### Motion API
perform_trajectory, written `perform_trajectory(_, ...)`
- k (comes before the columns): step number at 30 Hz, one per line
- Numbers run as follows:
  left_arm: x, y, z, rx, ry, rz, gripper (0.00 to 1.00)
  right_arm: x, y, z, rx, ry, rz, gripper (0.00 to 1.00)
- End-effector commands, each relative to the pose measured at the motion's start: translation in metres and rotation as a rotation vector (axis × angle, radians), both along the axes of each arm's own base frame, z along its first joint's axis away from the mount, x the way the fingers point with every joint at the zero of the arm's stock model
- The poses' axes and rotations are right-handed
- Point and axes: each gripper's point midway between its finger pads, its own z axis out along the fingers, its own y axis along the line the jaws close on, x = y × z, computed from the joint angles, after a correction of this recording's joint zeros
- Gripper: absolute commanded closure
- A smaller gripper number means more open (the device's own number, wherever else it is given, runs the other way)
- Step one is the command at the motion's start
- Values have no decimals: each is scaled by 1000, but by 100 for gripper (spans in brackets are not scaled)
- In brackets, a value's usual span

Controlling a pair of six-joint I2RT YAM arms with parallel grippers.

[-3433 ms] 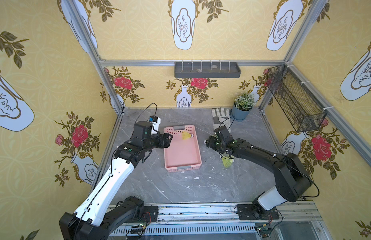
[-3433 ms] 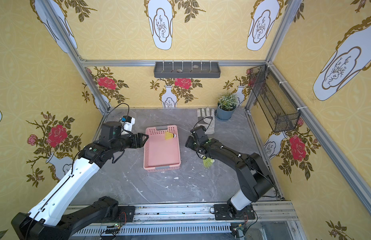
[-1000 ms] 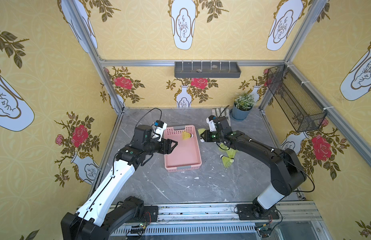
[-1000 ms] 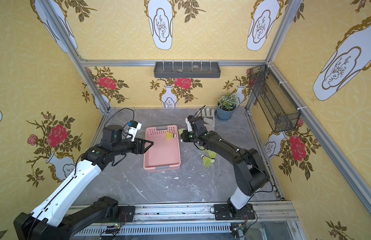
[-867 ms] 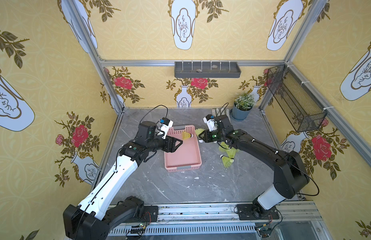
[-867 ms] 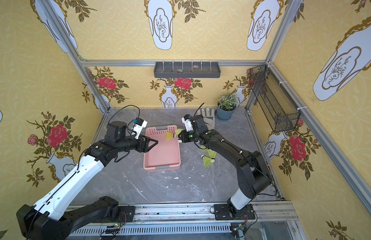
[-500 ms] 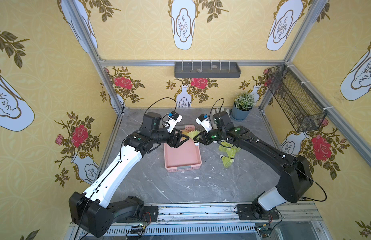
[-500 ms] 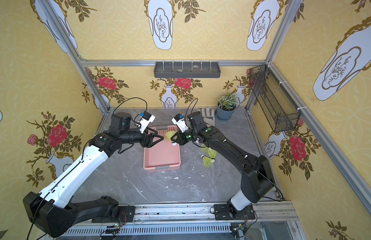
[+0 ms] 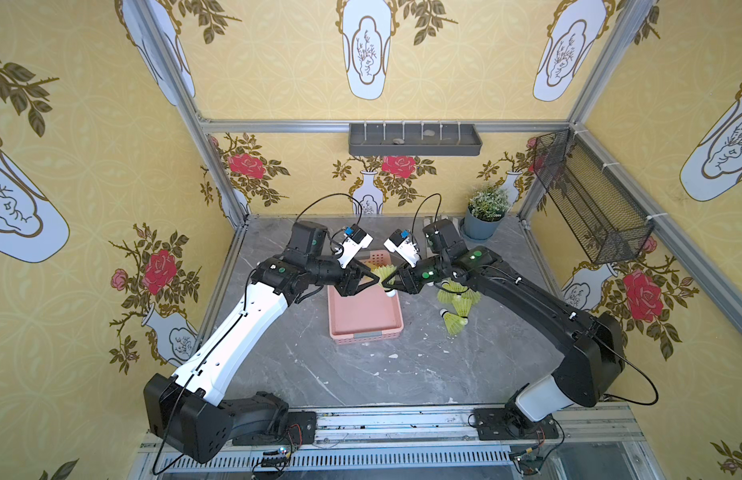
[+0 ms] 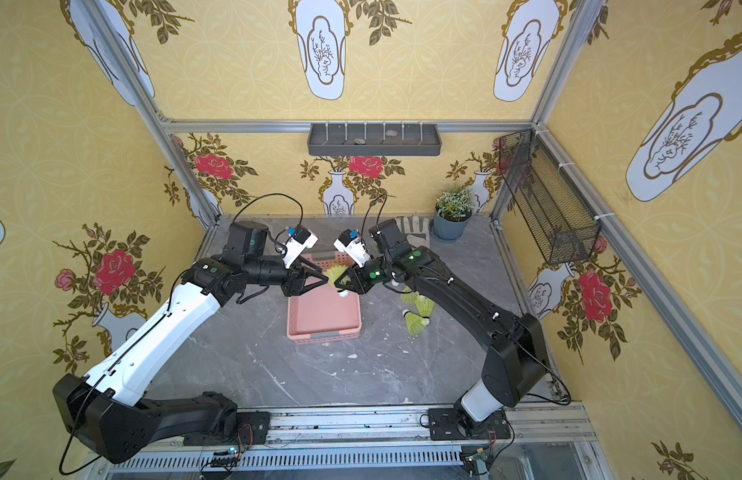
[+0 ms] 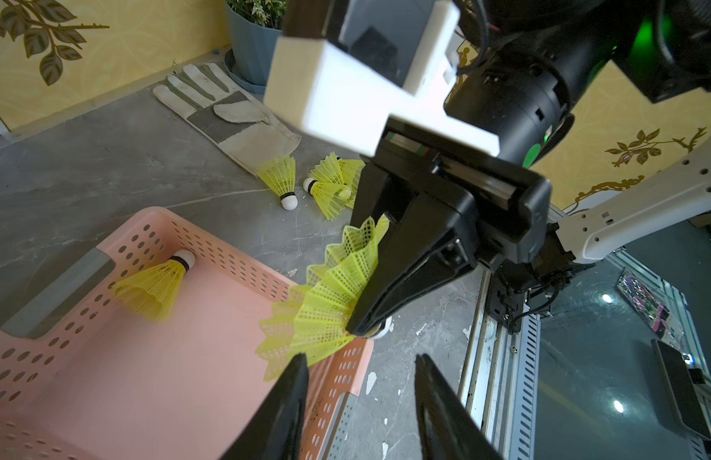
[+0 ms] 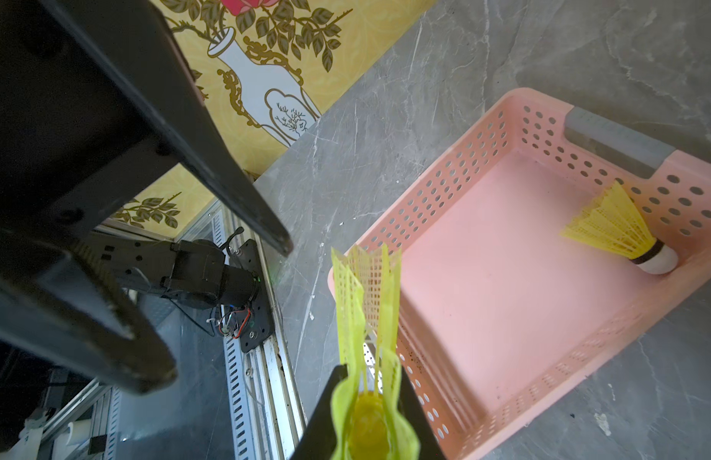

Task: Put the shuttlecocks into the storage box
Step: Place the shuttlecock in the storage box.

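My right gripper [image 9: 389, 286] is shut on the base of a yellow-green shuttlecock [image 9: 382, 274], holding it in the air over the pink storage box [image 9: 363, 316]; its skirt [image 12: 366, 310] points toward my left gripper [image 9: 375, 282]. The left gripper [image 11: 362, 360] stands open facing it, one fingertip [image 11: 300, 364] at the skirt's edge [image 11: 334, 294] with nothing between the jaws. One shuttlecock [image 11: 155, 282] lies in the box's far corner [image 12: 620, 235]. Loose shuttlecocks [image 9: 456, 322] [image 10: 421, 305] lie on the table to the right of the box [image 10: 323, 313].
A grey-white glove [image 11: 234, 115] and a potted plant [image 9: 483, 216] sit at the back right. A dark grey tray [image 9: 415, 139] hangs on the back wall and a wire mesh basket [image 9: 589, 208] on the right wall. White flecks [image 9: 392, 356] dot the table.
Both arms have risen and come together above the box. The right gripper carried its shuttlecock from the table right of the box to over the box. The left jaws have narrowed.
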Motion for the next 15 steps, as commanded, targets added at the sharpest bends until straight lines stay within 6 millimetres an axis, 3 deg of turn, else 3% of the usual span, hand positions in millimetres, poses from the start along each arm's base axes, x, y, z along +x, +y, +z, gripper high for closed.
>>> perform_trajectory(1,-4,-2,-5,7,13,-37,57,-5,2,5,11,-13,32,80)
perform_trajectory(7,3,0,-9,28,3,-11,56,-9,5,5,4,-8,49,81)
perform_trajectory(15,8,4,-10,46,-24,19,46,-12,6,3,-5,-3,64,82)
